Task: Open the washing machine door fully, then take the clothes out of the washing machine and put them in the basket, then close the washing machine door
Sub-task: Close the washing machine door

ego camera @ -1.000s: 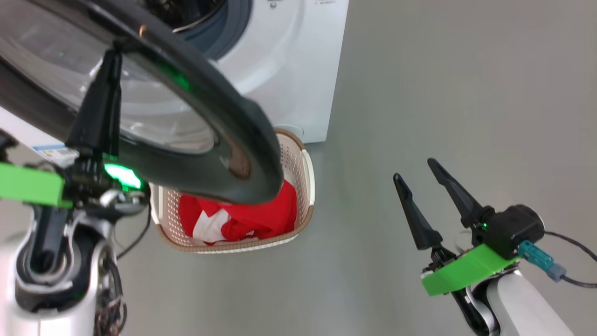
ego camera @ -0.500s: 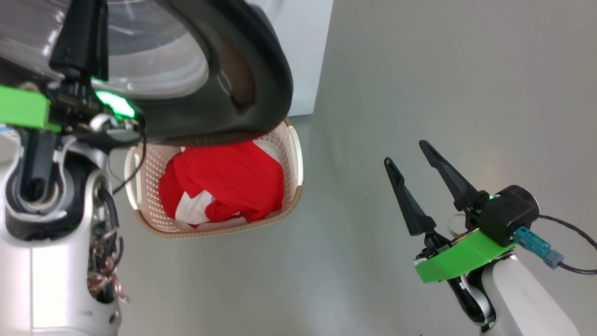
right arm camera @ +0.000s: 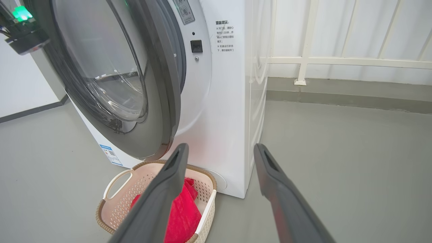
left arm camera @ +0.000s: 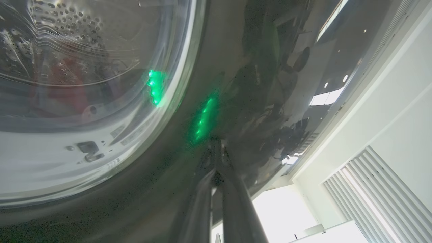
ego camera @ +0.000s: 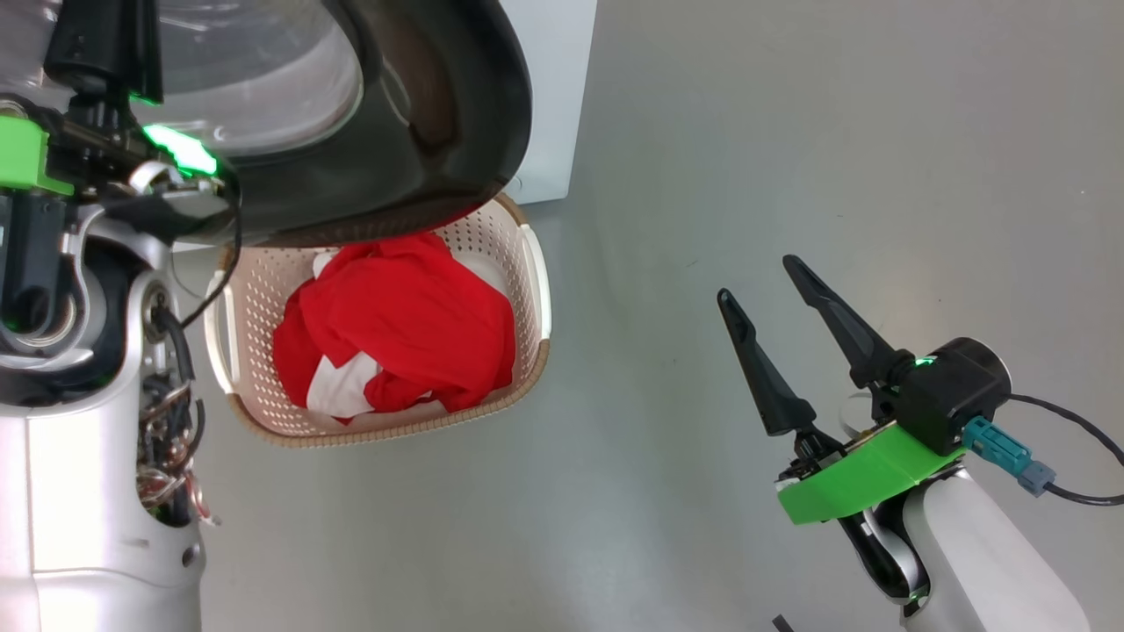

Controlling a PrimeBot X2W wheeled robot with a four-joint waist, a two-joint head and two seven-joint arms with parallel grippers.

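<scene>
The washing machine door (ego camera: 474, 132), a glossy black rim around a bulging glass bowl, hangs over the far end of the basket (ego camera: 255, 290). It stands a little ajar from the white washing machine (right arm camera: 229, 101). My left gripper (left arm camera: 216, 152) is shut, its fingertips pressed against the door (left arm camera: 236, 84) on the rim beside the glass. The clothes (ego camera: 395, 325), red with white parts, lie heaped in the basket. My right gripper (ego camera: 760, 281) hangs open and empty over the floor, right of the basket (right arm camera: 118, 199) and well apart from it.
Grey floor (ego camera: 746, 132) stretches to the right of the machine. A white railing (right arm camera: 337, 60) and wall run behind it. My left arm's pale body (ego camera: 88, 491) stands close beside the basket. A cable (ego camera: 1071, 491) trails from my right wrist.
The door has swung toward the machine with my left gripper against it, and it covers less of the basket. The head camera has shifted too. My right gripper stays open.
</scene>
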